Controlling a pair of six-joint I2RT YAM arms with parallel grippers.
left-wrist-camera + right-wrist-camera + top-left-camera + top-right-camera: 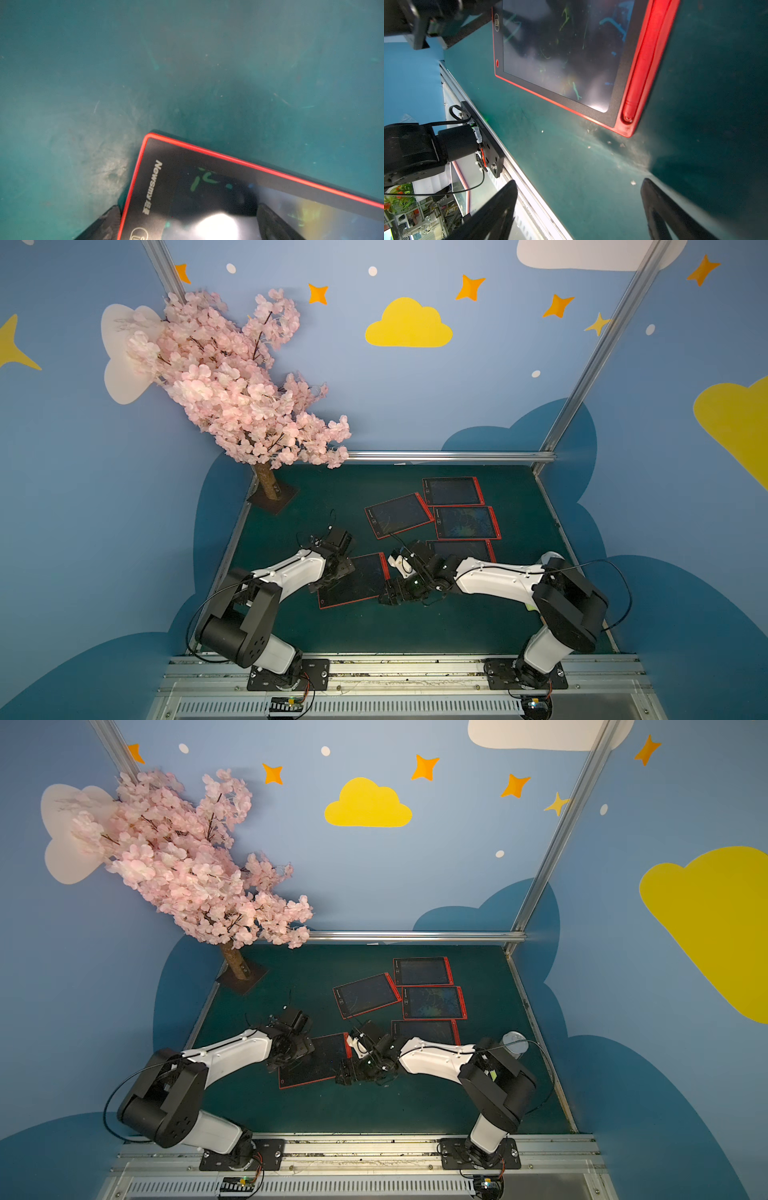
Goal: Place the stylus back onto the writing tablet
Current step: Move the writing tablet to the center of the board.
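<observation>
Stylus [640, 68] lies just ahead of the right gripper [579, 182], whose jaws stand wide apart and hold nothing above the bare desk [716, 104]. It rests lengthwise in the red groove [660, 41] along the near edge of the writing tablet [560, 52], its rounded end by the corner closest to that gripper.

The left gripper [188, 207] is spread too. It straddles the opposite end of the same tablet, with one of its fingers [270, 224] over the screen and the other off the rim, above the desk. Whether either presses down is hard to say.

Placement looks done, so the step in hand is probably the let-go and retreat. The next move calls for both arms to lift clear without nudging the tablet or knocking the pen from its slot.

It is a slim red rod, the same red as the frame. It appears seated, though blur hides whether it is clipped fully home. Beyond the right gripper, in both top views, other tablets [465, 522] lie flat.
</observation>
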